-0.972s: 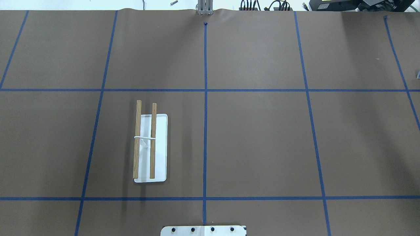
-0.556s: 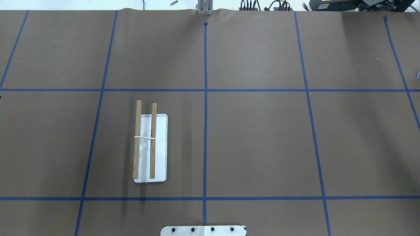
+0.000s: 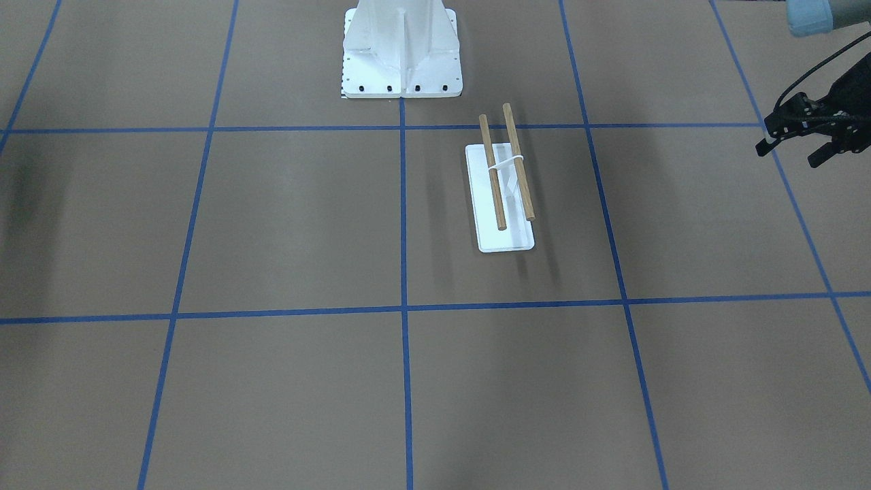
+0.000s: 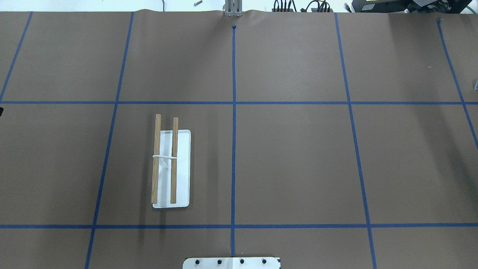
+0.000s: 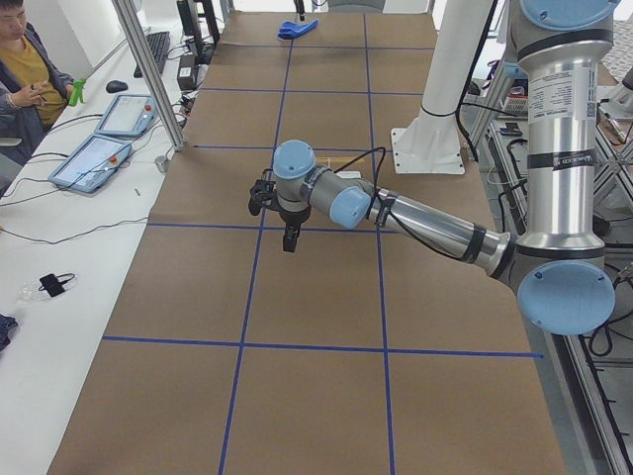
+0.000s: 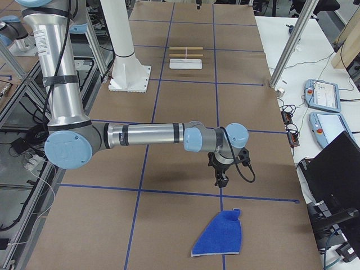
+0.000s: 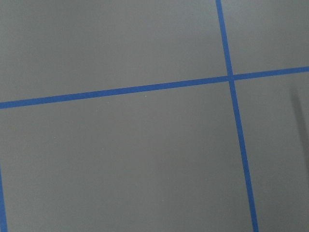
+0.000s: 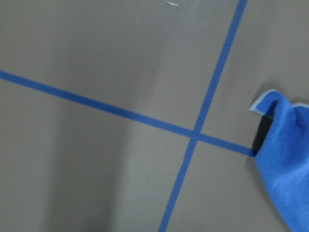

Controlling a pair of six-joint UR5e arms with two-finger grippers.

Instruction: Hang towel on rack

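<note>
The rack [image 4: 171,168] stands left of the table's middle: a white base with two wooden dowels, both bare. It also shows in the front view [image 3: 505,180] and far off in the right side view [image 6: 185,58]. The towel [image 6: 219,236] lies crumpled, blue side up, at the table's right end, and shows in the right wrist view [image 8: 285,164]. My right gripper [image 6: 221,177] hovers above the table a short way from the towel; I cannot tell whether it is open or shut. My left gripper [image 3: 788,153] is open and empty above the left part of the table, well clear of the rack.
The large white bolted pedestal [image 3: 401,54] stands at the robot's side of the table. Blue tape lines grid the brown table cover. An operator [image 5: 25,69] sits at a side table with tablets [image 5: 94,158] beyond the far edge.
A black tip of the left gripper has edged into the overhead view at its left edge. The rack has not moved.
</note>
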